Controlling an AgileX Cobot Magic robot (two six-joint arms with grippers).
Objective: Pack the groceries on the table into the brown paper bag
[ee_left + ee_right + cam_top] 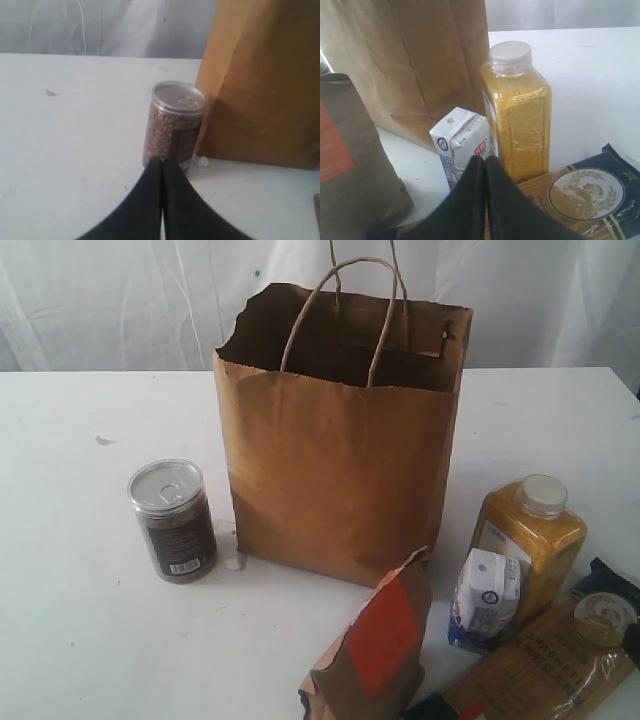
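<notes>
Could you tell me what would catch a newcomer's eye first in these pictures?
The tall brown paper bag stands open mid-table, dwarfing everything. To its left stands a lone dark can with a silver pull-tab lid. To its right cluster a yellow white-capped bottle, a small white-blue carton, a brown pouch and a spaghetti packet.

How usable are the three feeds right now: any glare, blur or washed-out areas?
Exterior view: white table washed out, brown paper bag reasonably clear. Left wrist view: shut left gripper is a dark blur, can slightly soft with glare on top. Right wrist view: yellow bottle sharp, right gripper blurred.
</notes>
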